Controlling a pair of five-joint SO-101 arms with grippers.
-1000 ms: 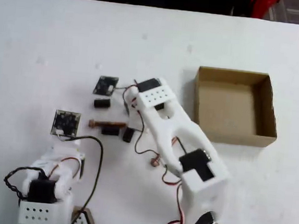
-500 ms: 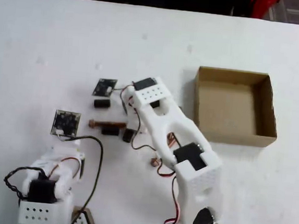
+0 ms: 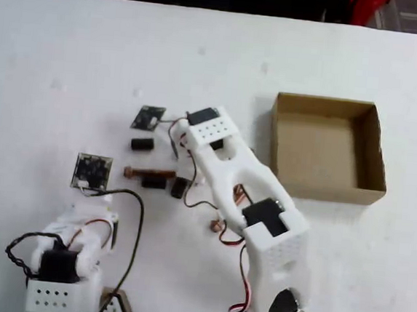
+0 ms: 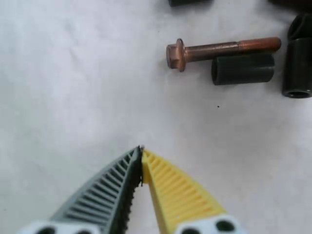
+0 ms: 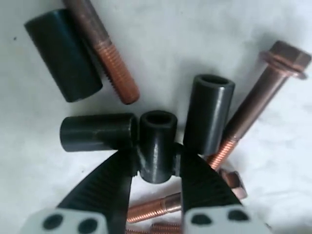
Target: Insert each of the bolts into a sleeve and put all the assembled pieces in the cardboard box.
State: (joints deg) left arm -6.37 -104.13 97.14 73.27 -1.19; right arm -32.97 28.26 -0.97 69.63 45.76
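Logged left gripper [image 4: 141, 155] pinched shut on nothing, low over the table [image 4: 73, 73], arm folded near its base. Just beyond, found a copper bolt [image 4: 222, 50] lying alongside a loose sleeve [image 4: 242, 69]. Noted right gripper [image 5: 156, 161], arm stretched forward, clamped on a gripped sleeve [image 5: 157, 141] among other sleeves [image 5: 207, 114] and more bolts [image 5: 265, 87]. Farther off, marked cardboard box [image 3: 326, 102], well apart from these.

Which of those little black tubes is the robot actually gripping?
The sleeve clamped between the right arm's black fingers, its open end facing the camera; the other three lie loose around it.
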